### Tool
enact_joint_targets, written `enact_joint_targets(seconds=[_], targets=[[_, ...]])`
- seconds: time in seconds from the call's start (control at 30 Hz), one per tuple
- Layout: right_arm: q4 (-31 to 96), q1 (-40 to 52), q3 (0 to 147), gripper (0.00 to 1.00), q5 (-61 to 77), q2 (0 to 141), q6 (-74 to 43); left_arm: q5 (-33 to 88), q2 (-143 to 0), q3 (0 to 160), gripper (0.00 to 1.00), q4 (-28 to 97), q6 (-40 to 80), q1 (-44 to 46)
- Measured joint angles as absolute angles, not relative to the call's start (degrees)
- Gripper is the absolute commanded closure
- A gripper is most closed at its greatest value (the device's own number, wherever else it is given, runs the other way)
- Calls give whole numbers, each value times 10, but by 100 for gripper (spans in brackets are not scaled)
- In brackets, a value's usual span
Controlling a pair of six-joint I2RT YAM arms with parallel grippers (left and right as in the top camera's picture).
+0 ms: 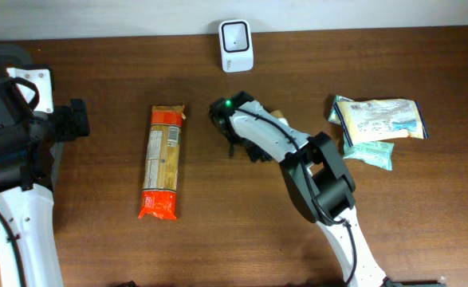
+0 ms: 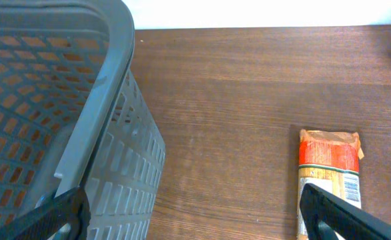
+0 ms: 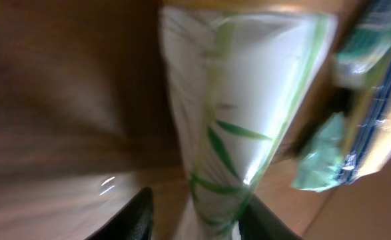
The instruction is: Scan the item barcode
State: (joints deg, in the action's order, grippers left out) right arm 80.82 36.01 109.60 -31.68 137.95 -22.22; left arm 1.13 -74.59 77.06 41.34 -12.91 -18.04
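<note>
**White leaf-print packet (image 3: 242, 100) at right gripper (image 3: 202, 220), mid-table**

At far left, grey mesh basket (image 2: 102, 80), only its own lattice showing inside. Over its right edge, left gripper (image 2: 192, 223), jaws spread wide. Orange pasta packet (image 1: 163, 162) flat on the wood. Leaf-print packet between the right jaws; cannot tell whether pinched. Barcode scanner (image 1: 236, 45) at the back edge.

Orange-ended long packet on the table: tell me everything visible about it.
The long packet is a flat bag, apparently crinkly plastic film, orange-red at both ends with a pale yellow middle carrying printed panels. It lies flat on the wooden table, left of centre, lengthwise front to back. Only the table touches it.
</note>
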Motion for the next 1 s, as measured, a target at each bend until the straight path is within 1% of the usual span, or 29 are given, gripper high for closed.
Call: enact_joint_targets(seconds=[0.03,0.07,0.1,0.17,0.33,0.4,0.47,0.53,0.57,0.6,0.63,0.7,0.77,0.83,0.93,1.0], targets=[[808,366,1096,54,-302,1380,-223,11,-746,771,1,414,-129,-180],[808,375,1096,50,-283,1380,-223,11,-746,771,1,414,-129,-180],[807,387,1096,42,-267,1380,-223,11,-746,771,1,414,-129,-180],[810,416,1102,41,-244,1379,-223,11,-746,771,1,414,-129,-180],[806,442,1166,34,-221,1380,-222,11,-746,771,1,413,-129,-180],[807,442,1197,31,-217,1380,-187,11,-746,771,1,414,-129,-180],[808,442,1213,22,-215,1380,-132,11,-746,771,1,414,-129,-180],[815,439,1217,17,-204,1380,-67,11,-746,771,1,414,-129,-180],[818,437,1217,17,-197,1380,-51,11,-746,771,1,414,-129,-180],[827,420,1217,16,-161,1380,4,11,-746,771,1,414,-129,-180],[834,403,1217,15,-126,1380,35,11,-746,771,1,413,-129,-180],[839,340,1217,14,-7,1379,104,11,-746,771,1,414,-129,-180],[854,259,1218,8,126,1377,171,11,-746,771,1,414,-129,-180],[894,188,1220,5,226,1372,236,11,-746,771,1,414,-129,-180],[924,138,1218,6,302,1369,284,11,-746,771,1,414,-129,-180],[929,123,1204,6,322,1368,295,11,-746,771,1,414,-129,-180]])
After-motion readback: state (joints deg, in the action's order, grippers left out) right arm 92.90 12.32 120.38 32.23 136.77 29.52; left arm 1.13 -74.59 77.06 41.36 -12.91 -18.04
